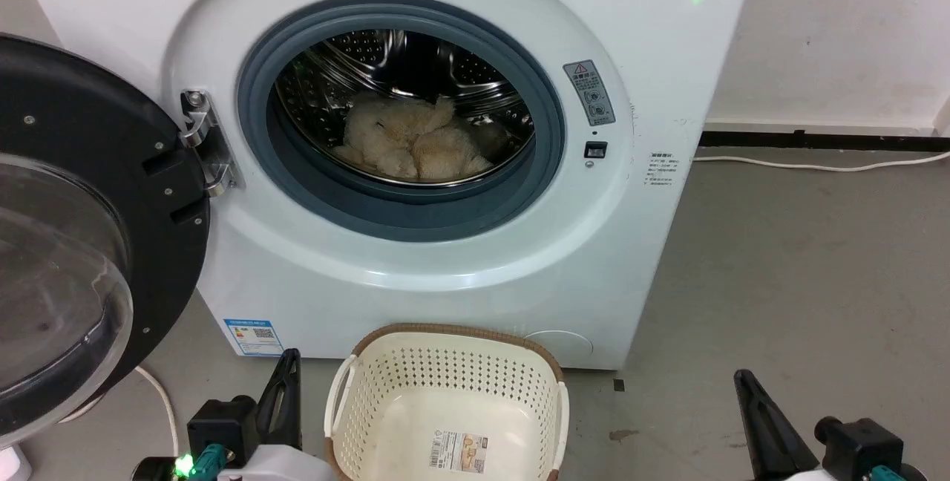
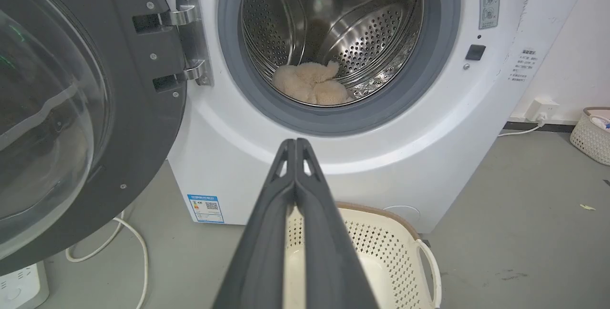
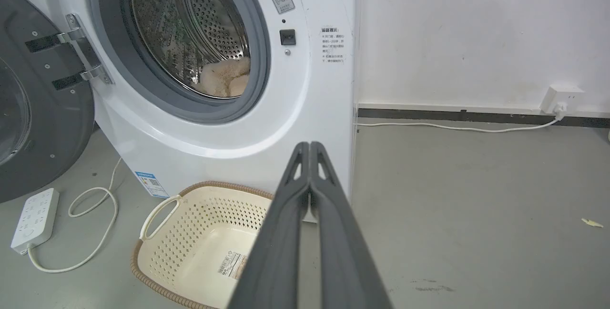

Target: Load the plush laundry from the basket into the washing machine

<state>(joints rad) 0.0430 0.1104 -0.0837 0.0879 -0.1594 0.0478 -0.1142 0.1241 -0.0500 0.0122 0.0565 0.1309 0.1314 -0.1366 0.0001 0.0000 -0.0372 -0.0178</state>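
Plush laundry [image 1: 412,143] lies at the bottom of the drum [image 1: 356,58] inside the washing machine [image 1: 445,273], whose round door [image 1: 89,228] stands swung open to the left. The basket [image 1: 445,377] sits on the floor [image 1: 779,280] just in front of the machine, its label [image 1: 459,451] showing. The left gripper [image 1: 291,353] and right gripper [image 1: 741,375] flank the basket, each with jaws pressed together, gripping nothing.

The head view looks down, close, at the washing machine [image 1: 415,273], with the basket [image 1: 445,330] at six o'clock. The left wrist view faces it from lower, basket at five o'clock. The right wrist view, seemingly farther right, has it at seven. All share both.
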